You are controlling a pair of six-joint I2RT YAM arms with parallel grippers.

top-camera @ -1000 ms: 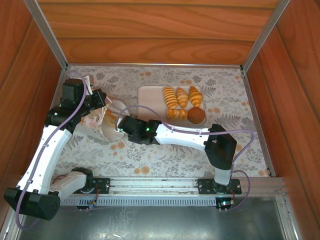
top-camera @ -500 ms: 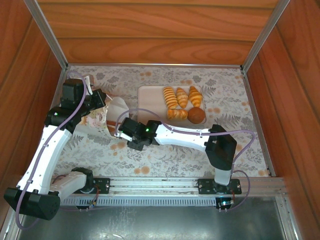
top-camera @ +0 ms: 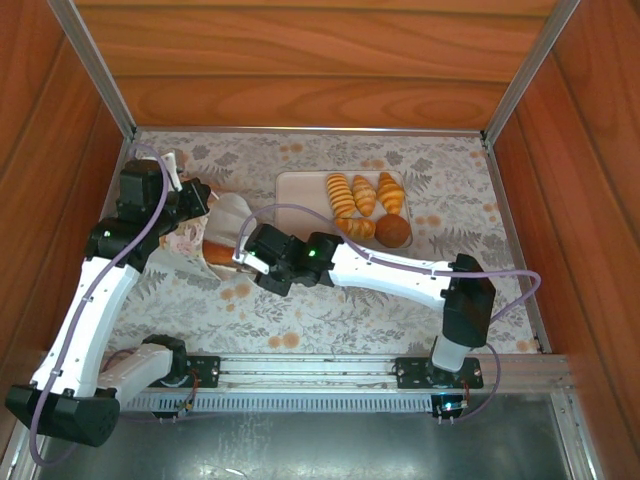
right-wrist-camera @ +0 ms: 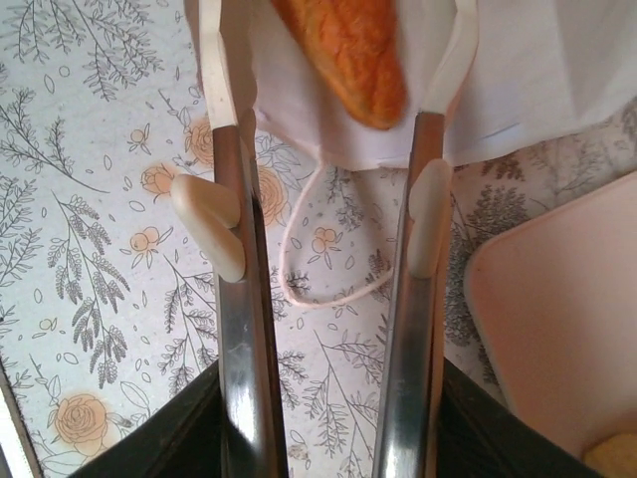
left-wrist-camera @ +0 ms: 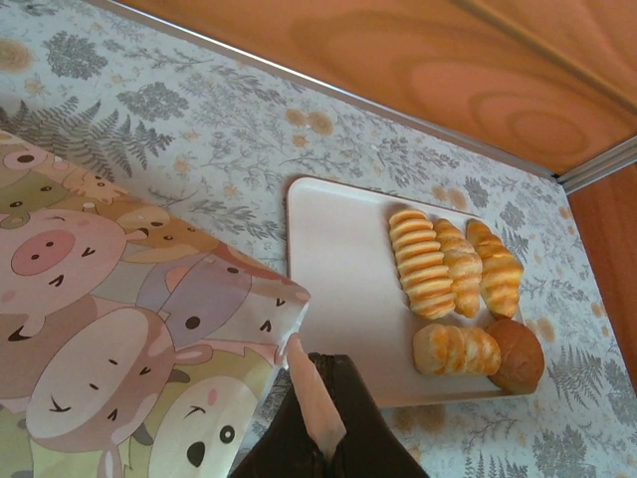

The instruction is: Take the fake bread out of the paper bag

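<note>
Flanking bread (right-wrist-camera: 343, 60), right jaws apart (possibly touching)

L tool (left-wrist-camera: 317, 403) clamped, R tool (right-wrist-camera: 333, 110) spread, R arm (top-camera: 390, 272) stretched left

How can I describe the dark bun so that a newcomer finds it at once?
On the floral table, look at the pale tray in the far middle. Five pastries lie on its right half, and the bun is at their near right corner. It alone is round, smooth and dark brown; its neighbours are golden, ridged croissants.
</note>
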